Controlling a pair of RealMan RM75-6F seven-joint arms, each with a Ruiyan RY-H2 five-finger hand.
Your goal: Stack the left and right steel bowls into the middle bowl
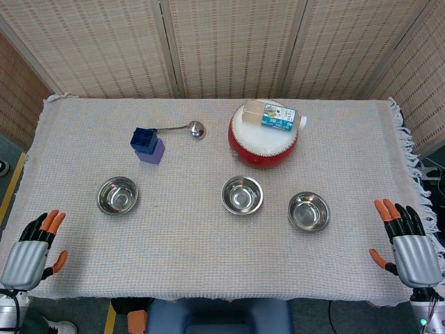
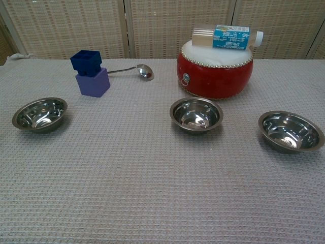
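At the near edge of the surface (image 1: 208,257), which is covered by a pale woven cloth, the left hand (image 1: 31,250) and right hand (image 1: 409,240) hover at opposite corners, fingers spread, holding nothing. Further in, apart in a row, sit the left bowl (image 1: 117,195), middle bowl (image 1: 242,195) and right bowl (image 1: 309,211). Behind them stand purple blocks (image 1: 147,145), a ladle (image 1: 188,129) and a red drum (image 1: 263,142) bearing a bottle (image 1: 278,117); its label is unreadable. Bamboo screens (image 1: 229,45) close the back.
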